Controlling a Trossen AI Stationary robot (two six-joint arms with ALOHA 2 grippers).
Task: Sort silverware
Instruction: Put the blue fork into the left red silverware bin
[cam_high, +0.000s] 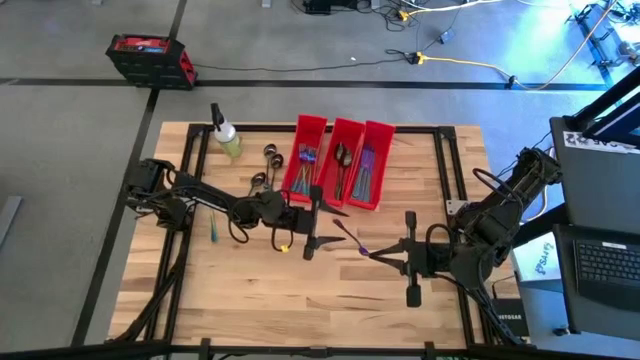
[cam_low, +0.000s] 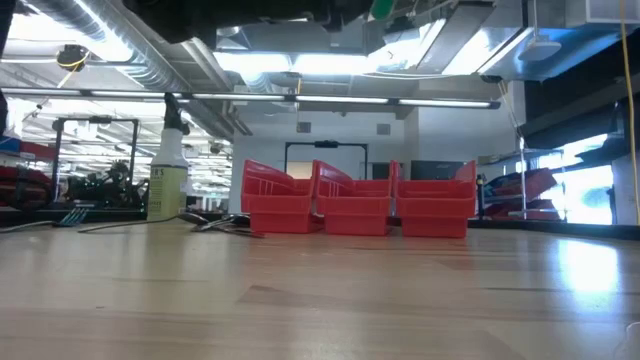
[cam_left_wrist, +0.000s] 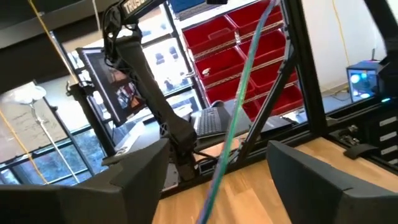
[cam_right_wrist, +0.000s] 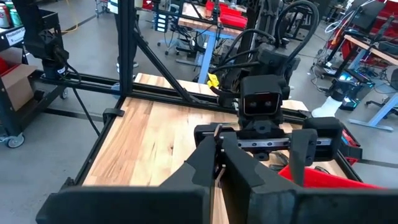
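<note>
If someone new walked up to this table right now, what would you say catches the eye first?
Three long red plastic bins stand side by side at the table's far edge, the outer two already holding thin iridescent blue-purple silverware, the middle one dark spoons. In front of them the left gripper hovers with its fingers apart around a thin teal-purple utensil, seen in the left wrist view. The right gripper, shut, points across the table toward it, and a small spray bottle with yellowish liquid stands left of the bins.

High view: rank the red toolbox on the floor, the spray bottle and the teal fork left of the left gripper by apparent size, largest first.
1. Red toolbox, though it sits lower, on the floor.
2. Spray bottle.
3. Teal fork, a thin sliver.
</note>
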